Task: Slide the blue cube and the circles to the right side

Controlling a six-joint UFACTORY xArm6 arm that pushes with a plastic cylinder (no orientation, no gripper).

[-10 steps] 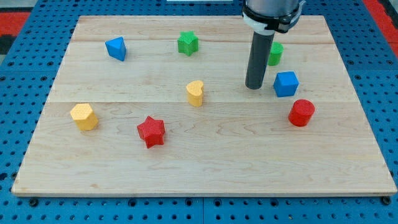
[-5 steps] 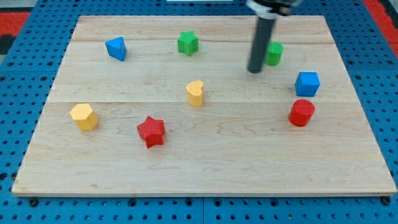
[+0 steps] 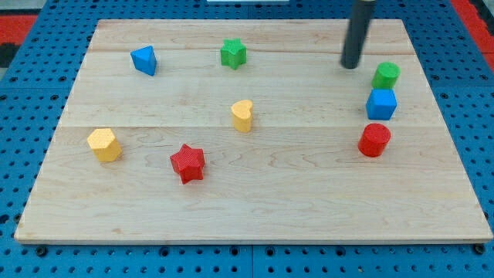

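Blue cube [image 3: 381, 103] on the view's right side of the wooden board [image 3: 231, 201], near the right edge. Roughly square on top, no clear long axis; edges sit close to parallel with the board edges, one flat face toward the view's bottom.

Green circle [image 3: 386, 75] just above the cube toward the view's top, touching or nearly so; cannot tell which. Upright short cylinder, round face up. Red circle [image 3: 374, 140] just below the cube toward the view's bottom, slightly left, small gap visible. Also upright, round face up. All three stacked in a near-vertical column at the right.

My tip [image 3: 352, 66] up and to the left of the green circle, near it but apart, clear wood between. Further from the blue cube, diagonally up-left; well apart from the red circle. Rod rises out of the view's top, leaning slightly right. No claw on this rig, just the bare rod, so nothing to open, close or clamp.

Rest of the board, moving left: yellow block [image 3: 242, 115] near centre, rounded, shape unclear. Green star [image 3: 233, 53] near the top, centre-left. Red star [image 3: 187, 163] lower centre-left. Blue block [image 3: 144, 59] top left, wedge-like, exact shape hard to tell. Yellow block [image 3: 103, 144] far left, looks hexagonal. All well apart from the tip.

Board lies on a blue perforated table [image 3: 31, 131].
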